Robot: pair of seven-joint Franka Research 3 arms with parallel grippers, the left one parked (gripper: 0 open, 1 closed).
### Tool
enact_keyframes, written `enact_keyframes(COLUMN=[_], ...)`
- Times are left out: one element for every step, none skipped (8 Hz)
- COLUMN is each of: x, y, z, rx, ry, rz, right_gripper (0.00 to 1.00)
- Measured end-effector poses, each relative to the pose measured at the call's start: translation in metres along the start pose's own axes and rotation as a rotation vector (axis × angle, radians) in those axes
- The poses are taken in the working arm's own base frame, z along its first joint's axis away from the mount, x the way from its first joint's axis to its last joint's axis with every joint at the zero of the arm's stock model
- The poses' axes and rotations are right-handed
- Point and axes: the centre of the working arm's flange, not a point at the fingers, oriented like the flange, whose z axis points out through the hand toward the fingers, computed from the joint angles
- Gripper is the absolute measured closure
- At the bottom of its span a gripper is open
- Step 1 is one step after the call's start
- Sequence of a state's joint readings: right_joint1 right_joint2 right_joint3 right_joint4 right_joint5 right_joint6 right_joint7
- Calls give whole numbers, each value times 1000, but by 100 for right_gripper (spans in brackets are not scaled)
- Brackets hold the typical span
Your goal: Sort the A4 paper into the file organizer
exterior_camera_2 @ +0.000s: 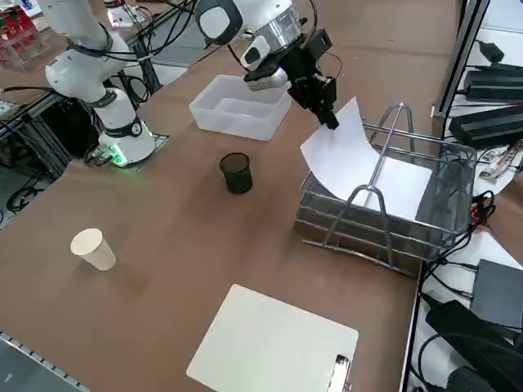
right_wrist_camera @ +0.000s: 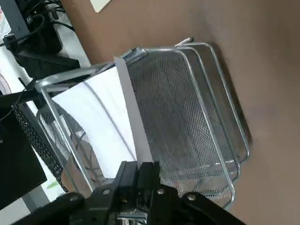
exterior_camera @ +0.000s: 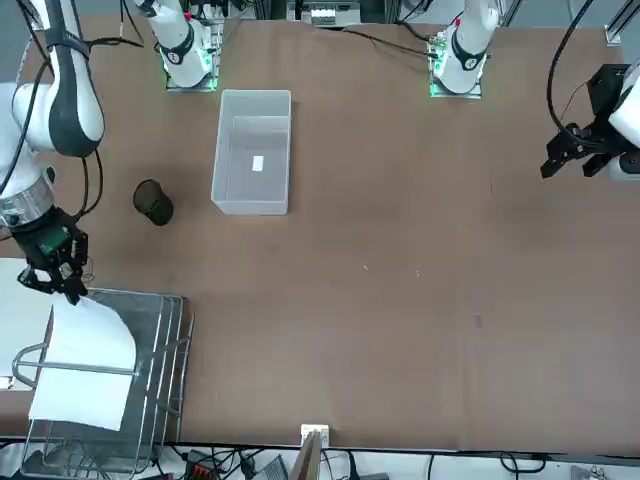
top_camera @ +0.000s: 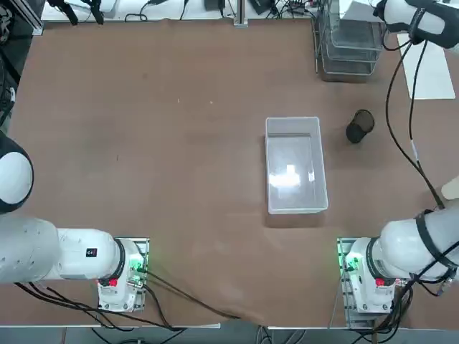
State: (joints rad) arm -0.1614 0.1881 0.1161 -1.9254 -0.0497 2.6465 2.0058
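Front view, lower left: right pincer [exterior_camera: 68, 284] pinching white A4 sheet [exterior_camera: 88, 365]; sheet hangs below it, long axis running down over silver wire-mesh rack [exterior_camera: 160, 345].

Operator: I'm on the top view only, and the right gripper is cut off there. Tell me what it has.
Observer: The right gripper is shut on an edge of the A4 paper.
Operator: Describe the sheet's shape.
Observer: From the right side, it bends down from the fingers in a curve, and its far part reaches over the top tray of the file organizer.
Operator: Now the white board beside the rack. Confirm it isn't another sheet.
Observer: It isn't: it's a clipboard, with a metal clip at the end your picture cuts off.
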Motion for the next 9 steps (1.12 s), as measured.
enact_keyframes(x=[-4,-9,-12,-13,-15,-19,-23,-25,-27], y=[3,5,7,8,9,12,14,15,16], z=[2,4,6,9,14,17,19,19,19], rx=[-5,-9,-4,0,2,3,2,3,3], ry=[-3,-6,-12,-16,-19,-22,-25,-27,-27], rz=[-6,-10,-12,-14,-26,-54,-92,-135,-182], right_gripper=[99,99,99,99,99,99,99,99,99])
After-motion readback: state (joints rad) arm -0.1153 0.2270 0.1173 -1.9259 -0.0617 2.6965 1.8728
